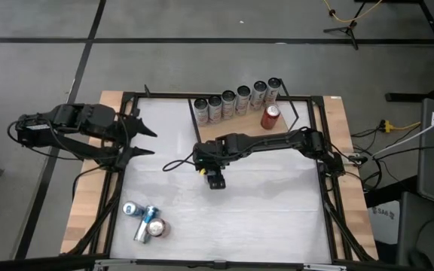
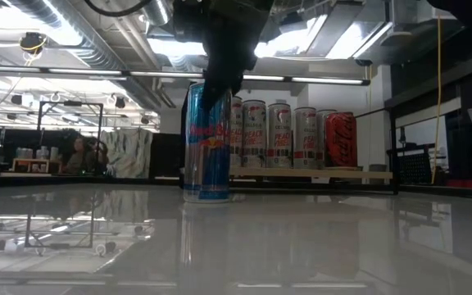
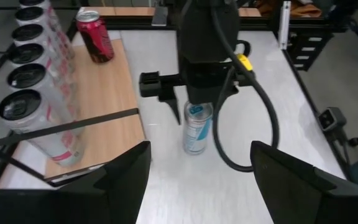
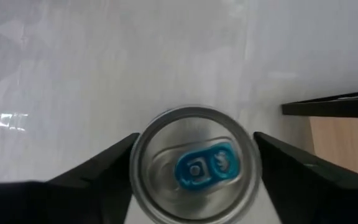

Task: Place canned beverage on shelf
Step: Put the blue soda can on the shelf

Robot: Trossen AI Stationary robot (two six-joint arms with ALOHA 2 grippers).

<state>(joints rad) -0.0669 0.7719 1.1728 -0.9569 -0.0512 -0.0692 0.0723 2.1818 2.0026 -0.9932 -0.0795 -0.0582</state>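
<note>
Nearest the low camera, a blue and silver can (image 2: 206, 143) stands upright on the white table (image 2: 301, 246), with the right gripper (image 2: 220, 86) coming down over its top from above. In the right wrist view the can's lid with its blue tab (image 4: 194, 165) sits between the two dark fingers (image 4: 98, 171), one on each side of the rim; the jaws straddle the can and look just at its sides, but firm contact cannot be told. From above, the right arm reaches from the table's right edge toward the middle, its gripper (image 1: 215, 178) near the shelf's near left corner.

The shelf (image 1: 236, 129), a light wooden board in a thin black wire frame, lies at the far side of the table, behind and right of the can. On it a row of six pale cans (image 1: 236, 102) stands along the far edge, with a red can (image 1: 270, 117) upright at the right end, a little nearer.

The left gripper (image 1: 136, 140) waits at the table's left edge, its fingers spread apart and holding nothing. Three cans (image 1: 146, 221) lie together at the near left corner of the table
</note>
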